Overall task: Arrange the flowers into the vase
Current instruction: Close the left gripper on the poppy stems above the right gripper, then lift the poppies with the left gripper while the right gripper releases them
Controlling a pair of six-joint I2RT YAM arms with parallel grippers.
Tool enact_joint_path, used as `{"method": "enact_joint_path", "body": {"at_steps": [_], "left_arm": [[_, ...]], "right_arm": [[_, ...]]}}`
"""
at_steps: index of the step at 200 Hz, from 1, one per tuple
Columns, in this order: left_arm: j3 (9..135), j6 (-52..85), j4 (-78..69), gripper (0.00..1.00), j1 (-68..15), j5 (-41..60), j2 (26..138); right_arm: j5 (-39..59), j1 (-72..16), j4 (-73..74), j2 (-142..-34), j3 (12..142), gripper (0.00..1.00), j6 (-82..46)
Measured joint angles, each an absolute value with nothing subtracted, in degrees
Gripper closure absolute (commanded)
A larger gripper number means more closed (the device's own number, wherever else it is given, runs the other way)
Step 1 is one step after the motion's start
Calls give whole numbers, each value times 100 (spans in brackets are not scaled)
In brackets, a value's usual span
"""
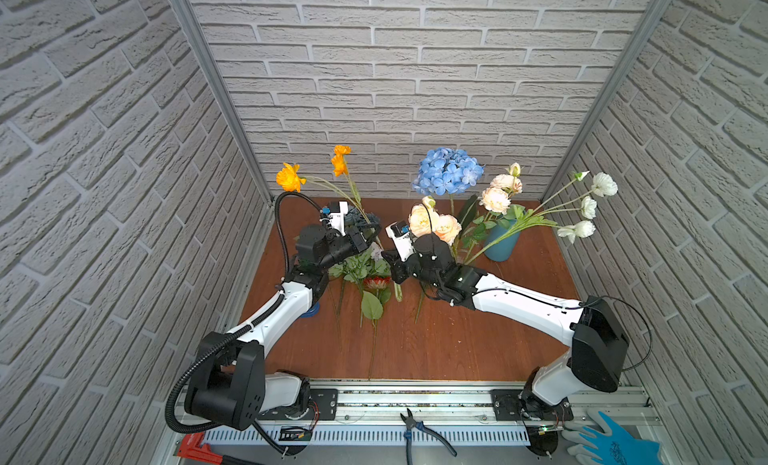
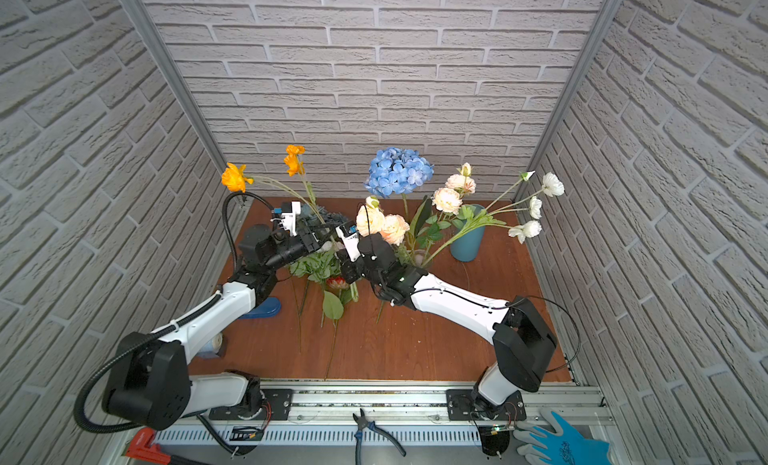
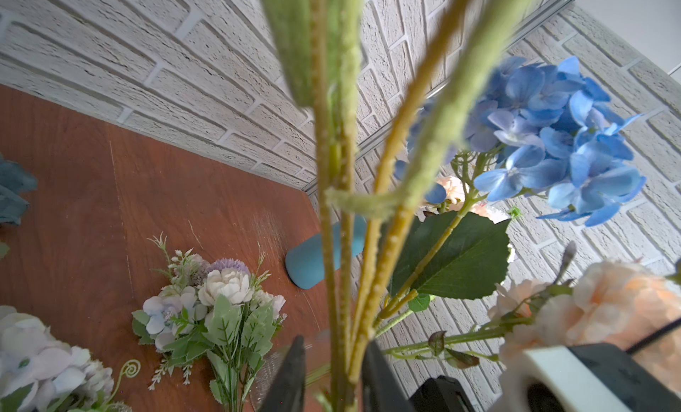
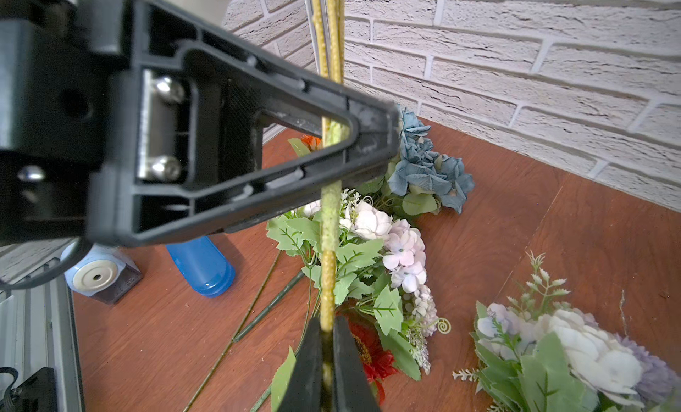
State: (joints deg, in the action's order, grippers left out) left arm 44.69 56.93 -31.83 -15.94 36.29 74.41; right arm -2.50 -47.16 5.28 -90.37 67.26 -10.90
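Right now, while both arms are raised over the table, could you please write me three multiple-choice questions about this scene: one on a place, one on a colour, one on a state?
1. Where does the teal vase stand?
A. at the front edge, in the middle
B. at the back of the table, on the side of the right arm
C. on the metal rail

2. What colour are the three blooms raised above the left arm?
A. blue
B. white
C. orange

3. The right end effector is:
A. shut on a yellow-green stem
B. open, holding nothing
C. shut on a red flower

Key:
1 B, since both top views show it there.
2 C, since all three heads are orange in both top views.
3 A, since the right wrist view shows the jaws closed with the stem between them.
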Motion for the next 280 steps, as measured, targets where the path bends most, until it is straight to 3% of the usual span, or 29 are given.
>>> {"method": "enact_joint_path", "body": {"at_steps": [13, 67, 73, 88, 101, 114, 182, 237, 280], "left_arm": [[4475, 5680, -3142, 100, -1594, 3621, 7424], [4539, 5568, -2858, 100, -1616, 3573, 7349], [4560, 5529, -2794, 100, -1619, 3562, 7328], [4598, 5389, -2611, 100, -1621, 3494, 7210], [4692, 5199, -2298, 100, -1621, 3376, 7037], [4864, 4939, -1938, 100, -1643, 3236, 6836], [6259, 3806, -753, 100, -2082, 2648, 5878], [7188, 3227, -648, 100, -3306, 2515, 5701], [7367, 2836, -996, 100, -4414, 2379, 6331]], "right_arm": [[-259, -4718, 482, -9037, 6722, 94, -1046], [-272, -4742, 434, -9030, 6718, 93, -937], [-266, -4744, 443, -9024, 6718, 86, -932], [-231, -4748, 434, -8976, 6718, 59, -910], [-185, -4753, 401, -8884, 6718, 25, -908], [-139, -4755, 360, -8744, 6718, 11, -899], [-294, -4759, -325, -7290, 6639, 6, -637], [-884, -4755, -1225, -6180, 5872, 5, -410], [-1592, -4560, -1782, -5693, 5273, 5, -515]]}}
